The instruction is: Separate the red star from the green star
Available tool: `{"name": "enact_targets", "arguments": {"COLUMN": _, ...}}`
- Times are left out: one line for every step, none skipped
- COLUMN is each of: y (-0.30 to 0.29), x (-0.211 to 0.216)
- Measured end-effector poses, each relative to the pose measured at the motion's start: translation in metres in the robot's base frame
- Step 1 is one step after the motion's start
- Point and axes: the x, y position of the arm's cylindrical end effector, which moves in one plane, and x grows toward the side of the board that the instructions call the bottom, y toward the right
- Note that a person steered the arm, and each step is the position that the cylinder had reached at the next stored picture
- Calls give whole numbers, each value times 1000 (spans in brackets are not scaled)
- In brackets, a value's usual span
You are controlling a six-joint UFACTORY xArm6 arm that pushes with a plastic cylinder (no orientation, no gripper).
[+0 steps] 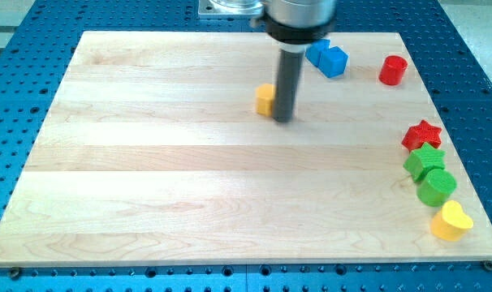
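1. Nearest us, at the view's bottom right, a yellow heart (pixel 451 221) sits at the edge of the wooden surface (pixel 173 186), with a green cylinder (pixel 437 186) just above it.
2. The green star (pixel 424 161) touches that cylinder; the red star (pixel 422 134) sits right against the green star's upper side.
3. We have no fingers, only a rod: my tip (pixel 283 119) rests just right of a yellow block (pixel 265 100), seemingly touching, its shape partly hidden.
4. Farthest, a blue block (pixel 327 57) is partly cut off by the arm; a red cylinder (pixel 393 70) stands apart.
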Motion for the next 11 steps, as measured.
{"name": "enact_targets", "arguments": {"y": 36, "x": -7}}
{"name": "enact_targets", "arguments": {"y": 126, "x": -7}}
{"name": "enact_targets", "arguments": {"y": 216, "x": 10}}
{"name": "enact_targets", "arguments": {"y": 279, "x": 44}}
{"name": "enact_targets", "arguments": {"y": 281, "x": 108}}
{"name": "enact_targets", "arguments": {"y": 224, "x": 106}}
{"name": "enact_targets", "arguments": {"y": 233, "x": 90}}
{"name": "enact_targets", "arguments": {"y": 212, "x": 78}}
{"name": "enact_targets", "arguments": {"y": 128, "x": 71}}
{"name": "enact_targets", "arguments": {"y": 154, "x": 63}}
{"name": "enact_targets", "arguments": {"y": 189, "x": 58}}
